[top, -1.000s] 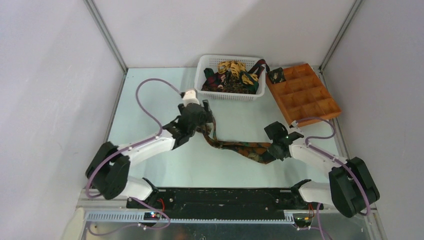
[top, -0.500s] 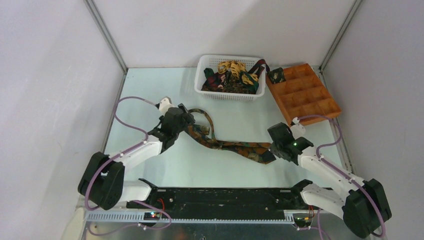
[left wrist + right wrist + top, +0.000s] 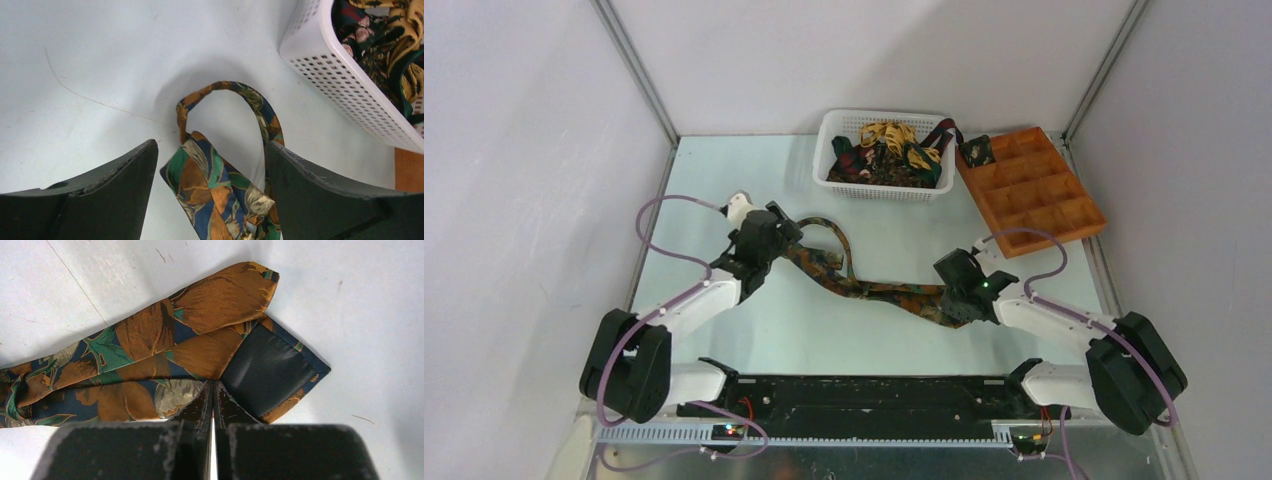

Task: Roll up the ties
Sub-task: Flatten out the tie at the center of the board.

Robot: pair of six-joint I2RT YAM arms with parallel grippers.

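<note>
A dark green, brown and orange patterned tie (image 3: 894,293) lies stretched across the table, its narrow part looping at the left. My left gripper (image 3: 776,232) is open, and the tie's narrow part (image 3: 215,175) lies between its jaws (image 3: 210,145) without being clamped. My right gripper (image 3: 956,293) is shut, with its tips (image 3: 212,385) over the wide end (image 3: 150,340), which is folded over and shows its dark lining. More ties (image 3: 889,150), yellow-gold and dark, fill the basket. One rolled dark coil (image 3: 976,150) sits in the tray's far left compartment.
The white plastic basket (image 3: 824,150) stands at the back centre and also shows in the left wrist view (image 3: 325,65). The orange-brown compartment tray (image 3: 1034,190) lies to its right. White walls enclose the table on three sides.
My left gripper has drawn back leftward, away from the basket, and the tie's narrow loop now lies in front of it. My right gripper swung right, then returned left onto the wide end.
</note>
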